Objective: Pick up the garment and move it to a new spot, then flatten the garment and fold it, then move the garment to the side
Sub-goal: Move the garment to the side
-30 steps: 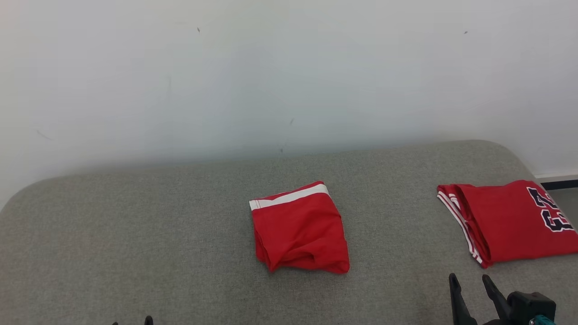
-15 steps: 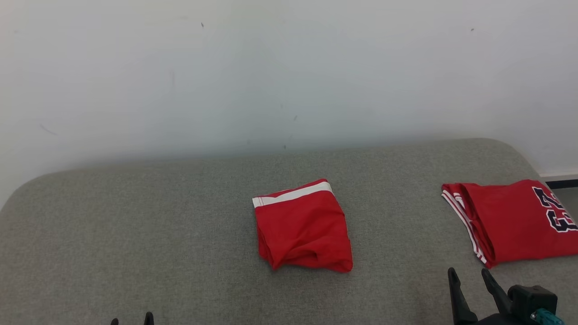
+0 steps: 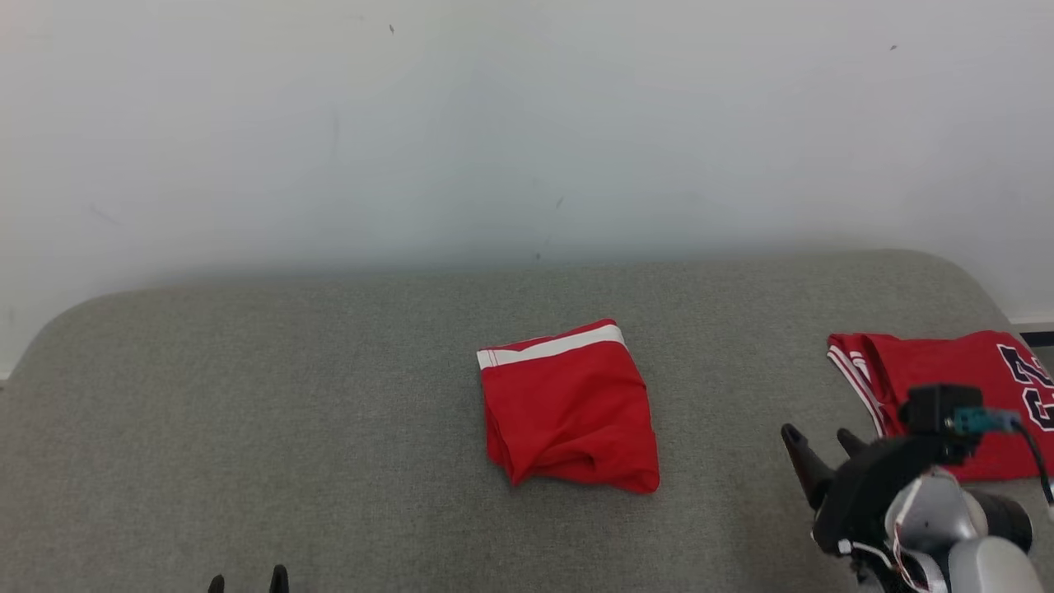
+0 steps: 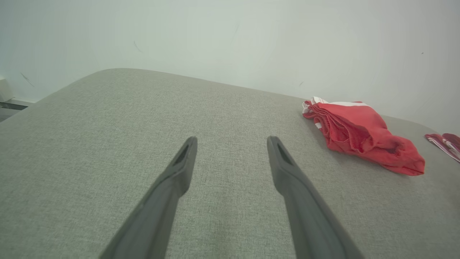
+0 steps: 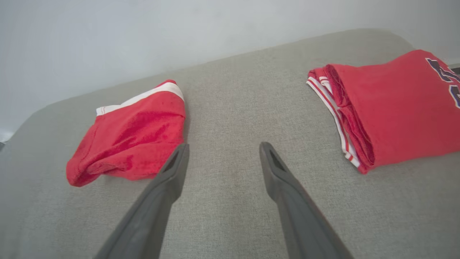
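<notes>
The right gripper (image 3: pixel 819 435) is now higher and further in over the table (image 3: pixel 247 412) than a second ago. Then only its fingers and black wrist showed at the lower right of the head view; now the pale forearm shows too, with the fingers pointing up and to the left. The head camera has also turned a little, so everything sits slightly further right in that view. That is not a move of the clothes.

The red shorts (image 3: pixel 568 412) lie in the same folded bundle in the middle of the table, white band at the far edge. A folded red jersey (image 3: pixel 922 362) lies well apart at the right end.

Both sets of jaws stand wide and empty. The left gripper (image 3: pixel 247 578) stays low at the near edge.

Since the shorts look folded, the right arm is probably starting its reach to carry them aside.
</notes>
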You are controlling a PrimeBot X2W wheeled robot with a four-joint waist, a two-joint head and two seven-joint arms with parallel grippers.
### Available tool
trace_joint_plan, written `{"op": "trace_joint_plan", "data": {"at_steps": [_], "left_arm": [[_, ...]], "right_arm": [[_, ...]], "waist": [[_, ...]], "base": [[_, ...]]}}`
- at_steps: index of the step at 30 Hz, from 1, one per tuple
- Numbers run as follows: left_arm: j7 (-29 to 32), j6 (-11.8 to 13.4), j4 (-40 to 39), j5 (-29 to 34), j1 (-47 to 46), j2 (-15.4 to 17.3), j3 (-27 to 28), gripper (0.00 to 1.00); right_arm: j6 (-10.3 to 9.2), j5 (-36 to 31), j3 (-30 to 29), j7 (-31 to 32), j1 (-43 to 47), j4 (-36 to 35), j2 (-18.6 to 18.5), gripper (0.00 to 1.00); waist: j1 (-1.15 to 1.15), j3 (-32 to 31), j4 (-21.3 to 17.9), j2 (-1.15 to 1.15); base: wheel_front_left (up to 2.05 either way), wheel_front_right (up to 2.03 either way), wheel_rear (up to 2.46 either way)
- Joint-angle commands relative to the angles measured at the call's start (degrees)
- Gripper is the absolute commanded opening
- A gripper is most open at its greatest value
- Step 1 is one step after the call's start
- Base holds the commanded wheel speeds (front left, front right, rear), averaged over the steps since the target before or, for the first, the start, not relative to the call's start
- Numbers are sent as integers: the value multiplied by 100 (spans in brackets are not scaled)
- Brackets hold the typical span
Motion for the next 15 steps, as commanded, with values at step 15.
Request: {"op": "trace_joint_plan", "data": {"at_steps": [15], "left_arm": [[118, -130, -275, 145, -474, 62, -300, 100]], "right_arm": [[-9, -557, -311, 1114, -2741, 2729, 2, 100]], "waist": [[0, 1087, 1018, 0]], "base": [[0, 0, 0]]}}
